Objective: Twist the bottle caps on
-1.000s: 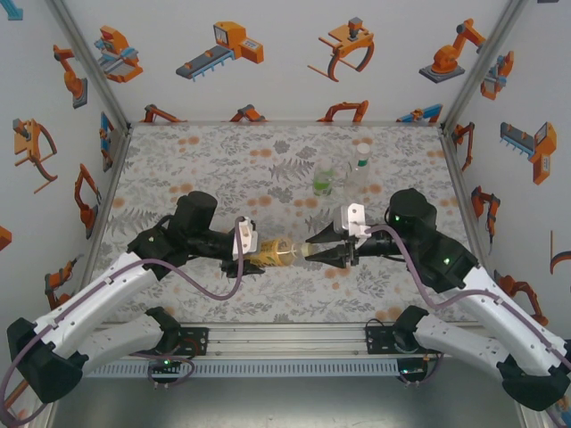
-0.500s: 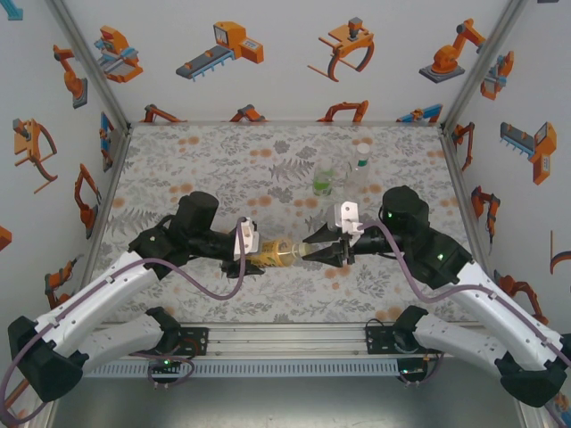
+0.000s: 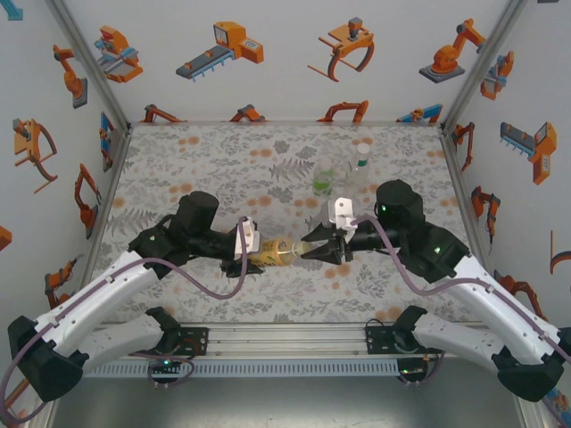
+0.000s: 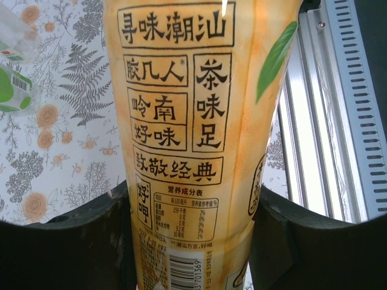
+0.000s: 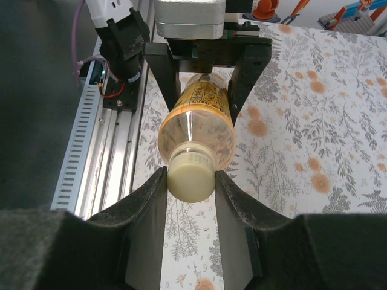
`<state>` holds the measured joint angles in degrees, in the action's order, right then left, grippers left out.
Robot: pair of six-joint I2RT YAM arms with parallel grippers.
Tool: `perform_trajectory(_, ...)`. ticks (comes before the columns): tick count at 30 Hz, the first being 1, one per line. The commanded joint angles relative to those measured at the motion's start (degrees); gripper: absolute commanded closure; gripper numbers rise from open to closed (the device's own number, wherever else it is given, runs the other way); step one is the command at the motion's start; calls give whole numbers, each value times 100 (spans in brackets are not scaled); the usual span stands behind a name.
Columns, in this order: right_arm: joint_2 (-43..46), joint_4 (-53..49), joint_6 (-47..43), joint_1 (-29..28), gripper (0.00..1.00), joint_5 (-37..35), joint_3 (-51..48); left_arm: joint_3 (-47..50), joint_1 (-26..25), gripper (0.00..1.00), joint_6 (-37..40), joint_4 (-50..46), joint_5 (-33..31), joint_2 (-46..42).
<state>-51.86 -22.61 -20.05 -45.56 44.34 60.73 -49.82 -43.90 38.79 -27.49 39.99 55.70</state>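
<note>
Since a cap only threads onto a bottle that cannot spin, you have the table (image 3: 178,160) left below and your left gripper (image 3: 252,255) clamped round the labelled body of the amber bottle (image 3: 272,253), holding it sideways. Your right gripper (image 3: 310,253) faces the amber bottle's neck end. The green-tinted bottle (image 3: 323,178) and the slim clear bottle (image 3: 359,169) stand upright beyond it, out of the way. The pale cap (image 5: 191,175) sits on the neck, pinched between the right fingers, ready, I judge, for twisting.

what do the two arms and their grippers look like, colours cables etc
The left arm and right arm match: white lower links, black joints and upper links, and a purplish-grey cable looping along each. The left gripper and right gripper have black tapering fingers with a matte, grainy face, and a white block behind them.
</note>
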Motion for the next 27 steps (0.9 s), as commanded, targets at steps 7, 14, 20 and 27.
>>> perform_trajectory(7, -139, -334, -355, -102, 100, -12, 329, -237, -61, 100, 11, -20, 100, 39)
perform_trajectory(14, -188, -513, -567, -188, 100, -200, 381, -313, -61, 100, -167, -33, 104, 72)
perform_trajectory(20, -69, -496, -657, -250, 100, -304, 335, -315, -49, 100, -220, 2, 139, 76)
perform_trajectory(27, 78, -444, -711, -287, 100, -307, 237, -359, -32, 100, -387, 42, 215, 146)
